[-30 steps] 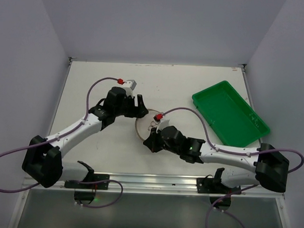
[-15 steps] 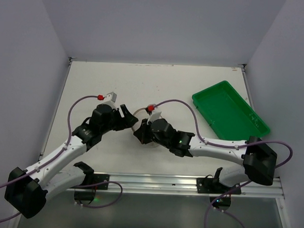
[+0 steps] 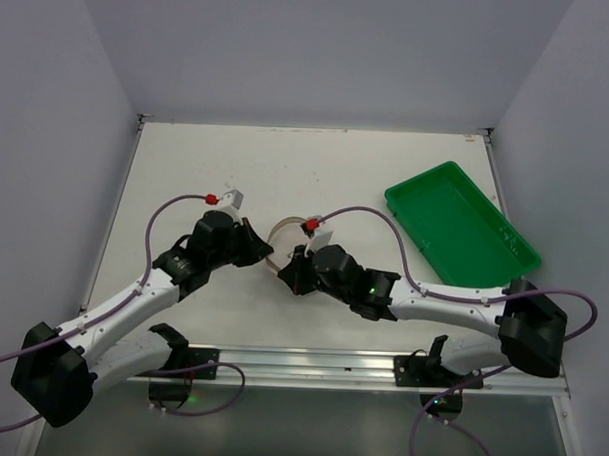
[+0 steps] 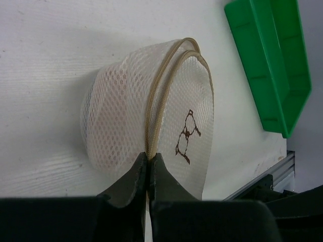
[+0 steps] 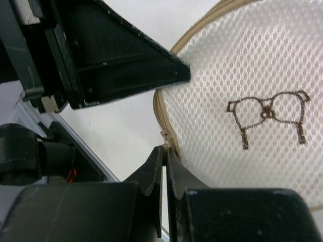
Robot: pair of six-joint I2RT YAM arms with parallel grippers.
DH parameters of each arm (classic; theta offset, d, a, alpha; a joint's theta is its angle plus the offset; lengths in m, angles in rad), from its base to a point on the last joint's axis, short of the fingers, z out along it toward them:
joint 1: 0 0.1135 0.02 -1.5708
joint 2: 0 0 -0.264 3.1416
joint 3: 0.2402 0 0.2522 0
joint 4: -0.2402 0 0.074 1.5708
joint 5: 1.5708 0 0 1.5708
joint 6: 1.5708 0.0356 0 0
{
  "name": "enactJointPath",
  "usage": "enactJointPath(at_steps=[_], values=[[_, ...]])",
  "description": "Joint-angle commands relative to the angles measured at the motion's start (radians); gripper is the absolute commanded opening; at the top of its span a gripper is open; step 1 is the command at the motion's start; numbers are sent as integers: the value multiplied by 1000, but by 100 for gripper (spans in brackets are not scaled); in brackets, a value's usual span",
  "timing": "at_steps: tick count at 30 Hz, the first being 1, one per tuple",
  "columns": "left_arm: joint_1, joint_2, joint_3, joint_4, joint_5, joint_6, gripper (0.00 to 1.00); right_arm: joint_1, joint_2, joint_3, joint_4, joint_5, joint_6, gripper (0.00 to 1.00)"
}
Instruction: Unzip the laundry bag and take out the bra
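The laundry bag (image 3: 287, 237), a round cream mesh case with a tan zipper rim and a small bra outline, stands tipped on edge between the two arms. In the left wrist view the laundry bag (image 4: 126, 106) fills the middle, and my left gripper (image 4: 149, 157) is shut on its tan zipper rim. My right gripper (image 5: 165, 149) is shut on the small zipper pull (image 5: 165, 135) at the edge of the laundry bag (image 5: 252, 85). From above, the left gripper (image 3: 265, 255) and right gripper (image 3: 287, 270) meet at the bag's near side. The bra is hidden.
A green plastic tray (image 3: 463, 229) lies at the right of the white table and shows in the left wrist view as the tray (image 4: 270, 60) beyond the bag. The left gripper's black finger (image 5: 126, 65) crosses the right wrist view, close to the bag.
The left gripper was open and has closed on the bag's rim. Both arms shifted slightly, and the right gripper stayed shut.
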Motion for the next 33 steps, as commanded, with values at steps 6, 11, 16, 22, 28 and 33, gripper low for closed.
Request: enactJointPath(at_steps=[6, 11, 16, 22, 28, 33], values=[[14, 46, 67, 34, -6, 84, 0, -3, -169, -87, -82, 7, -67, 0], [29, 58, 84, 23, -5, 116, 0, -8, -162, -64, -271, -19, -90, 0], [43, 52, 77, 10, -6, 134, 0, -69, -181, -105, -335, -41, -50, 0], [47, 23, 54, 8, 10, 131, 0, -153, -203, -110, -340, -81, -60, 0], [9, -25, -66, 101, 103, 10, 0, -181, -195, -74, -338, -13, -159, 0], [-167, -19, -133, 154, -12, -115, 9, -201, -168, -30, -337, 16, -280, 0]])
